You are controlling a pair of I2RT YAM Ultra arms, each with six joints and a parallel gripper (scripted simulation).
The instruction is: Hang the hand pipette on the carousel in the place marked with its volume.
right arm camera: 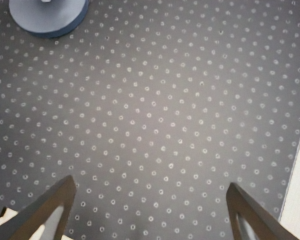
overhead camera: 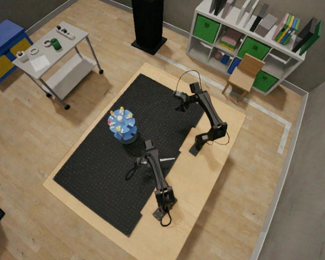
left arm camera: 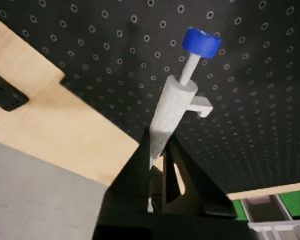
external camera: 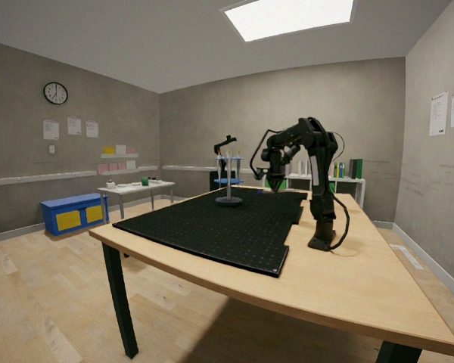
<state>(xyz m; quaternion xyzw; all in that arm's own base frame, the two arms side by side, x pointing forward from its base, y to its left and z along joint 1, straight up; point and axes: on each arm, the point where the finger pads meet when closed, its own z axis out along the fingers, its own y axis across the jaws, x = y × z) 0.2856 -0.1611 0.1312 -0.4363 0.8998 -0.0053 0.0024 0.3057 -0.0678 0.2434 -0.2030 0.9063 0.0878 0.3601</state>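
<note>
On black board (overhead camera: 98, 179) (external camera: 219, 230) (left arm camera: 110, 50) (right arm camera: 155, 115), carousel (overhead camera: 124, 122) (external camera: 228, 191) (right arm camera: 47, 17) w/ other pipettes (overhead camera: 118, 129) (external camera: 219, 165) stands nr. L claw (overhead camera: 149, 163) (external camera: 275, 190) (left arm camera: 160, 142) pinching blue-topped pipette (overhead camera: 167, 159) (external camera: 259, 191) (left arm camera: 167, 110); R claw (overhead camera: 180, 108) (right arm camera: 149, 190) spread.

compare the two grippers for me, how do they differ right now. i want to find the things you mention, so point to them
The left gripper (left arm camera: 157, 132) is shut on the blue-buttoned pipette (left arm camera: 169, 107), while the right gripper (right arm camera: 150, 184) is open and empty.
The left gripper is nearer the middle of the black mat (overhead camera: 101, 168); the right gripper hangs closer to the end by the bookshelf (overhead camera: 191, 33).
Both are black and off the carousel (overhead camera: 123, 123).
</note>
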